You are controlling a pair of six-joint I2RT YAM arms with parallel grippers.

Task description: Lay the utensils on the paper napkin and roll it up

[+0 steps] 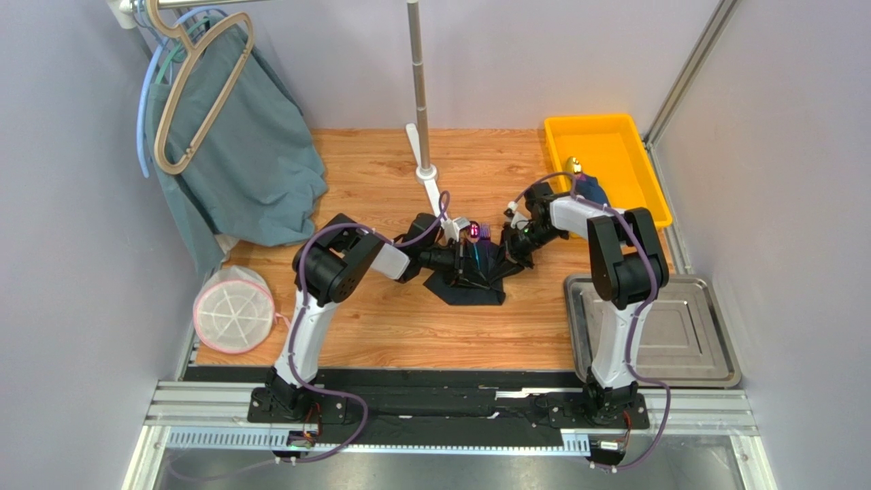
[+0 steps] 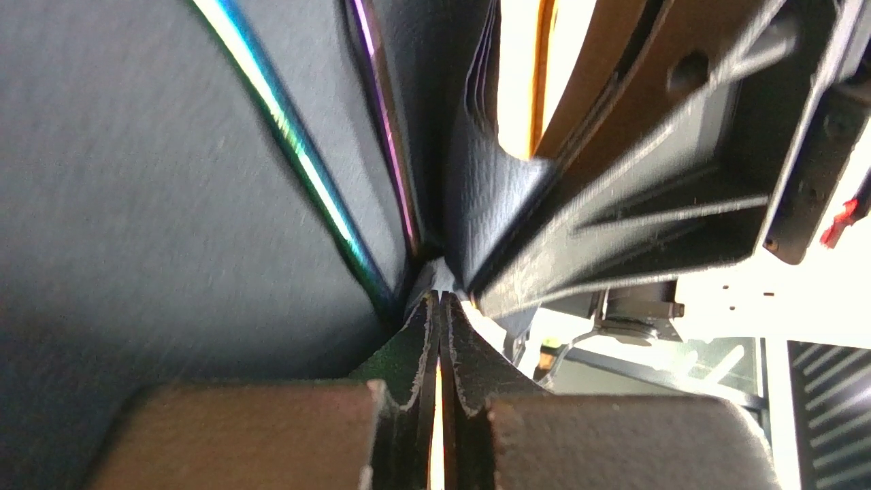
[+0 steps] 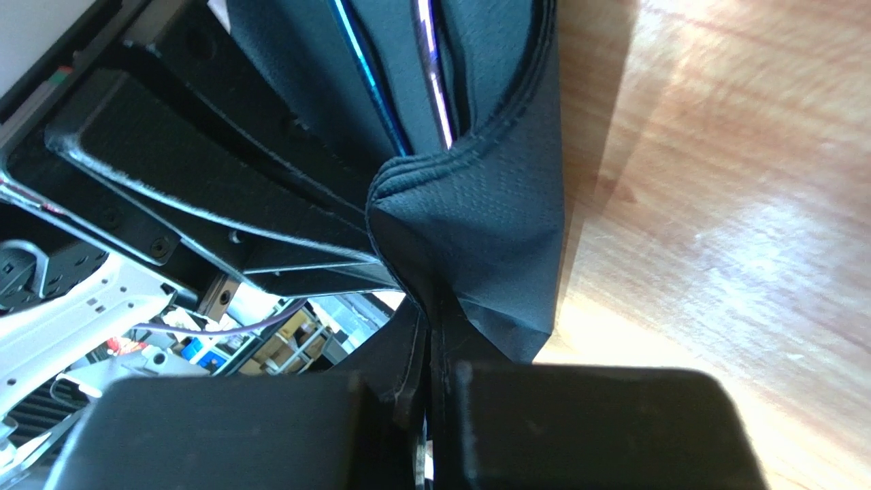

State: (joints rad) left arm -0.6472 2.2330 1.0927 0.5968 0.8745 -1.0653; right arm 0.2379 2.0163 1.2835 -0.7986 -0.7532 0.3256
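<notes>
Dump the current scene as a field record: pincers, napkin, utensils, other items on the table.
left pincer: shut, pinching the paper napkin
right pincer: shut on a folded napkin edge
paper napkin: black, mid-table, bunched between the two pincers
utensils: two slim iridescent pieces lying in the napkin's fold
roll: not yet finished
yellow bin: far right, holds a dark blue bundle
steel tray: near right, beside the right arm
teal cloth: far left, hanging

I can tell which utensils [image 2: 296, 153] these are: a spoon's bowl and a fork's tines stick out past the paper napkin [image 2: 123, 204].
</notes>
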